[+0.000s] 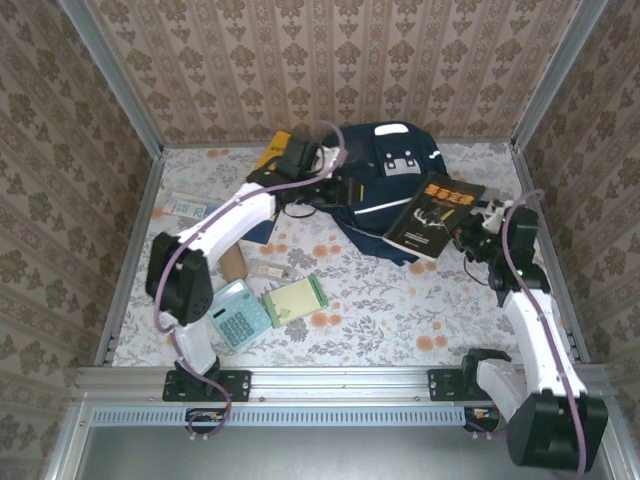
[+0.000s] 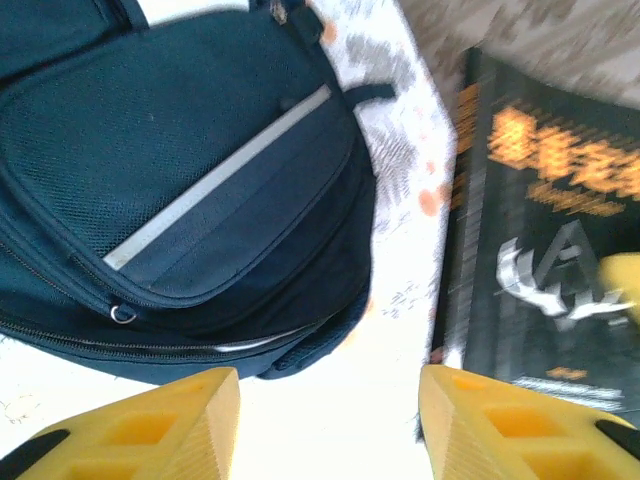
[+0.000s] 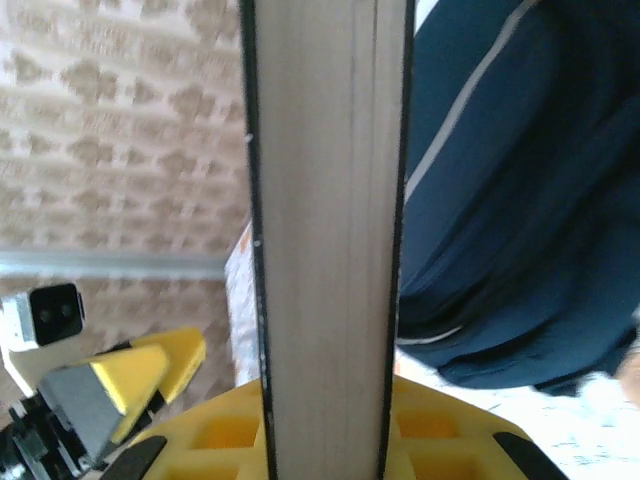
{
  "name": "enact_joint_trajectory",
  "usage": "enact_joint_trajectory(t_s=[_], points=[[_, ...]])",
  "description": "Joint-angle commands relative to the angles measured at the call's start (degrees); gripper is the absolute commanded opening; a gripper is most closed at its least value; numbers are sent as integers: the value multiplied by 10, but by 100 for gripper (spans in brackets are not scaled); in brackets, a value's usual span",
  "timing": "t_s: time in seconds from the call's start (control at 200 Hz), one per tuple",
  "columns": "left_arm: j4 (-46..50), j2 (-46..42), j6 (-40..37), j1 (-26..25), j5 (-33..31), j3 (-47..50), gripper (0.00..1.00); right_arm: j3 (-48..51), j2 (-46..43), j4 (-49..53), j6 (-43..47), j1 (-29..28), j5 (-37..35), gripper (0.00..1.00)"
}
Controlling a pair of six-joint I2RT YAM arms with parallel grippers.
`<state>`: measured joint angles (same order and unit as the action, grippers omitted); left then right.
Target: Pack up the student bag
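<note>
Backpack first: from above, the student bag [image 1: 385, 180] lies at the far middle of the table [image 1: 400, 320]. A black book [image 1: 435, 213] is held up by the bag's right side, clamped by the right gripper [image 1: 468, 232]. The left gripper [image 1: 322, 193] sits at the bag's left edge. A calculator [image 1: 240, 313] and green notepad [image 1: 295, 298] lie nearer, left of the bag. Left wrist: yellow fingers [image 2: 150, 430] stand apart and empty just off the bag's front pocket. Right wrist: yellow fingers [image 3: 220, 435] pinch the book's page edge, bag at its right.
</note>
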<state>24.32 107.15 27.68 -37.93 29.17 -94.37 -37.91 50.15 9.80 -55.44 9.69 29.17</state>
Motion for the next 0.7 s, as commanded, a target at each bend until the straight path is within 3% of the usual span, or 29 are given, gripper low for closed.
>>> enact_joint_trajectory(t_s=[0.0, 0.235, 0.695], points=[[86, 52, -92, -31, -59, -68, 48, -21, -31, 127, 44, 9, -98, 0], [136, 175, -152, -75, -76, -190, 43, -60, -55, 241, 59, 14, -222, 0], [162, 255, -231, -107, -86, -237, 45, -56, -44, 219, 52, 17, -193, 0]])
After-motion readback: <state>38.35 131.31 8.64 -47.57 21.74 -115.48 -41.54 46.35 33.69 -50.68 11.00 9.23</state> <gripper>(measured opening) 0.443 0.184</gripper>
